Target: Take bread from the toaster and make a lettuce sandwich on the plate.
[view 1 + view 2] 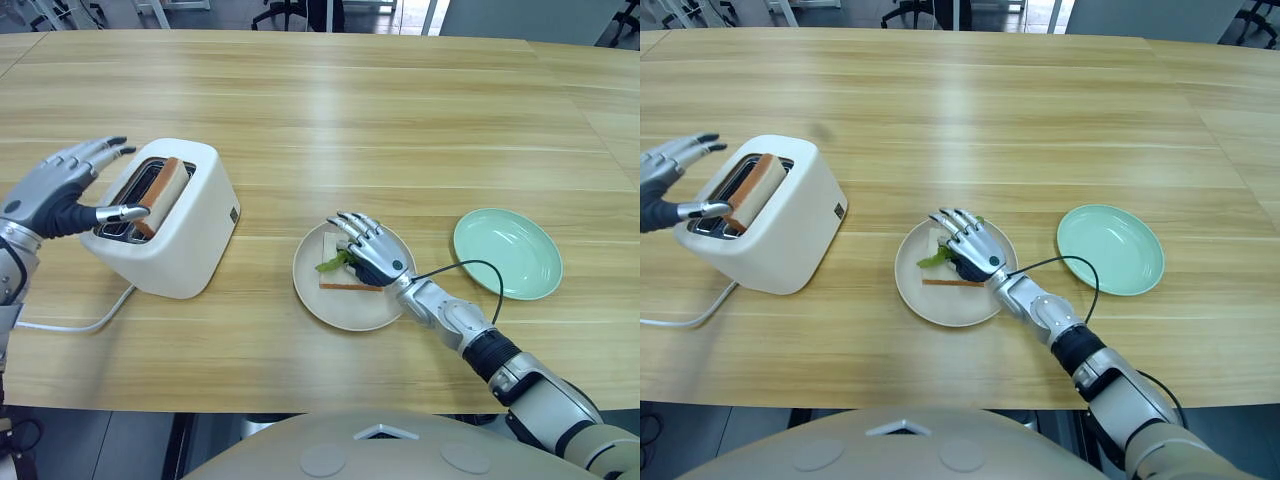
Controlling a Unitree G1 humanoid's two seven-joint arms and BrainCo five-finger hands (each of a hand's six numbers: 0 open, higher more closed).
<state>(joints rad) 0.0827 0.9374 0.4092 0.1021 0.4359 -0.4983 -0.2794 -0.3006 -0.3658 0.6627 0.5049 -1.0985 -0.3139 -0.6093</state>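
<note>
A white toaster (178, 236) stands at the left of the table with one slice of bread (166, 187) sticking up from its slot. My left hand (62, 190) is open just left of the toaster, its thumb tip above the slice. On the beige plate (345, 302) lies a bread slice (334, 276) with a lettuce leaf (331, 263) on it. My right hand (368, 250) moves low over that slice and leaf, fingers spread, holding nothing.
An empty green plate (507, 253) sits right of the beige plate. The toaster's white cord (70, 326) trails off to the left front. A thin black cable (470, 266) loops from my right wrist over the table.
</note>
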